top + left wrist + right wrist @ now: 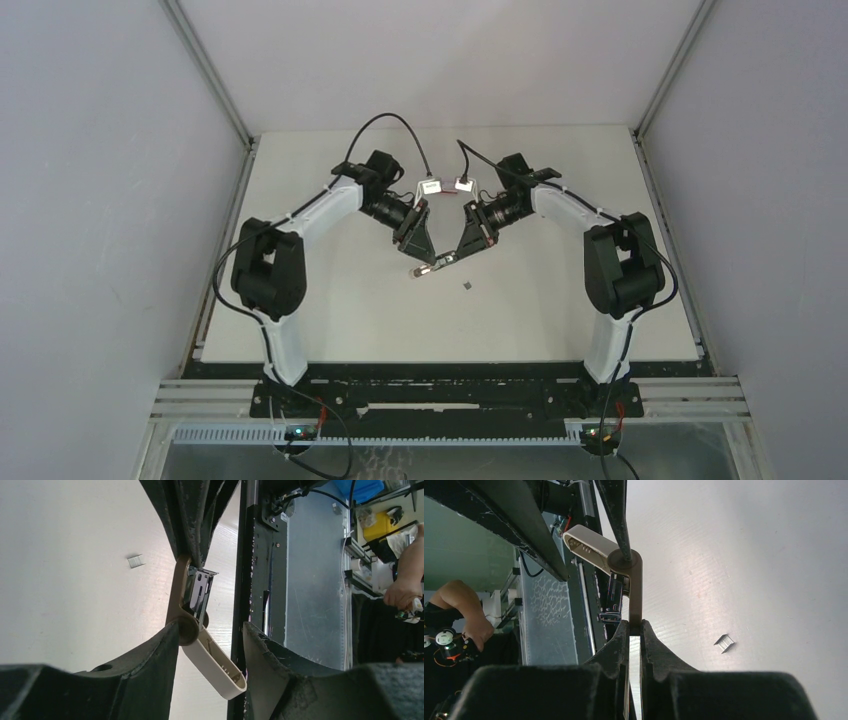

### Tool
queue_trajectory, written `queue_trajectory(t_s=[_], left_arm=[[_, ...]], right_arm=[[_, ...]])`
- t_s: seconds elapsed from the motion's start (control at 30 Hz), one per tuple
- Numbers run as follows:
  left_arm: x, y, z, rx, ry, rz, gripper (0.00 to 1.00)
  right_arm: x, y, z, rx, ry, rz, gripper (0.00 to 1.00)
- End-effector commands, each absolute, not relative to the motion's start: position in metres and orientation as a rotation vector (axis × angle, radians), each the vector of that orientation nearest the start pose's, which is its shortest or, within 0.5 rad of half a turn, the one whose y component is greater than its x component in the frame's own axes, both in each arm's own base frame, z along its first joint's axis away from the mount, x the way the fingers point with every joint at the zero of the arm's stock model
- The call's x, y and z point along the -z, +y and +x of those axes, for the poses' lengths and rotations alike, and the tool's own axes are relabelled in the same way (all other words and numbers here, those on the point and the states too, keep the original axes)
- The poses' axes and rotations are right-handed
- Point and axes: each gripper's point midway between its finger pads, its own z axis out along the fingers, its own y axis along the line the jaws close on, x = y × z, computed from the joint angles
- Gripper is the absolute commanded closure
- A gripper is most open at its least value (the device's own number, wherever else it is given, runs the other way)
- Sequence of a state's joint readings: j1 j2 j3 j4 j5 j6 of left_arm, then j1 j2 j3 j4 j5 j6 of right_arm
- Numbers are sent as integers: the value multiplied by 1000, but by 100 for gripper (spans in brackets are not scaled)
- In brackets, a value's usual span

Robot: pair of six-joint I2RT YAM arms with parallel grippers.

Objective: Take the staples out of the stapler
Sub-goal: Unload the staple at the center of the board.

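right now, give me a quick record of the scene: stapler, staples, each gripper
stapler: opened at its hinge, between the two grippers
right gripper: shut on the stapler's brown arm
left gripper: open, fingers either side of the white half
staples: one small strip loose on the table, apart from the stapler, untouched
staples left inside: cannot tell

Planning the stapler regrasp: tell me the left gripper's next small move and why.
Probably close the left gripper on the white lid: the lid hangs between its open fingers, one finger not touching, while the right gripper clamps the brown base.
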State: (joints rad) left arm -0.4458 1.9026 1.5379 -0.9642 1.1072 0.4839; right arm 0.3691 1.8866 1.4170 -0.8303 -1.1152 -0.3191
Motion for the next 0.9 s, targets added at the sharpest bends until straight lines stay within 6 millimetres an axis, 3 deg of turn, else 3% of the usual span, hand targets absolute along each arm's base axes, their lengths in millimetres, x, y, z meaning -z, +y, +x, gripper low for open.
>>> queue_trajectory(t_s=[0.0,0.3,0.43,0.57,0.87], left_arm=[[-171,-295,256,1562,2042,1363,46],[-159,-297,252,1556,2070,1398,48],[-156,-299,256,1543,2088,1378,39],[-152,-299,260,1519,2107,1366,36],[-148,-298,257,1534,2120,1372,46]], right_arm=[[-171,274,279,-1526,2128,-1107,100],[-173,274,278,-1535,2119,-1108,100],[-174,274,277,-1534,2116,-1111,100],[-176,274,276,-1543,2110,-1113,100],[-178,275,275,-1545,2101,-1115,100]])
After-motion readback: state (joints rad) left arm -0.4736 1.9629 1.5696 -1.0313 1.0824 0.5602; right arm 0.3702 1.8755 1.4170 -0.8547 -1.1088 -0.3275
